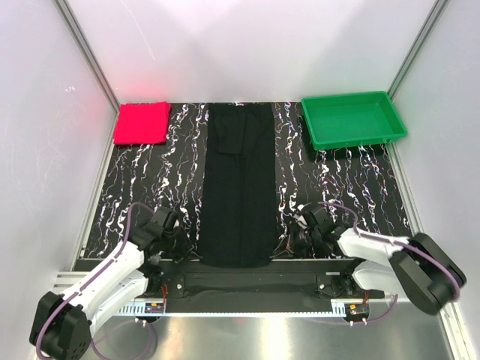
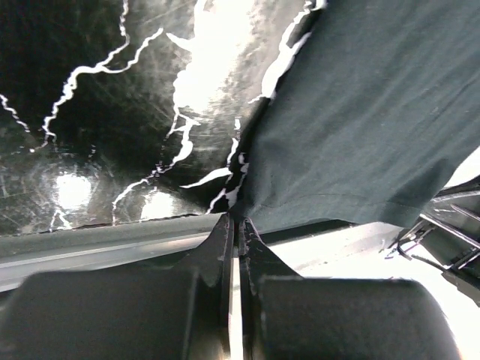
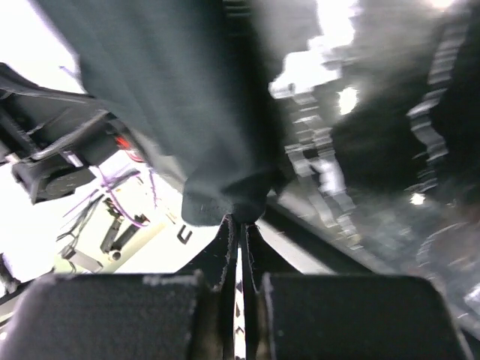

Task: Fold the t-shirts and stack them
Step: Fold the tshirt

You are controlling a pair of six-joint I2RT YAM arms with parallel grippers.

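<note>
The black t-shirt (image 1: 240, 187) lies as a long narrow strip down the middle of the marbled table, sleeves folded in. Its near hem hangs at the table's front edge. My left gripper (image 1: 190, 253) is shut on the near-left corner of that hem; in the left wrist view the jaws (image 2: 238, 219) pinch the edge of the black cloth (image 2: 360, 127). On the near-right corner my right gripper (image 1: 289, 243) is also shut, and the right wrist view shows the cloth (image 3: 187, 97) bunched at the closed tips (image 3: 241, 222). The pinkish-red t-shirt (image 1: 141, 123) sits folded at the back left.
A green plastic tray (image 1: 352, 118) stands at the back right corner. White walls close in the left, right and back sides. A metal rail with cables (image 1: 247, 283) runs along the table's near edge between the arm bases.
</note>
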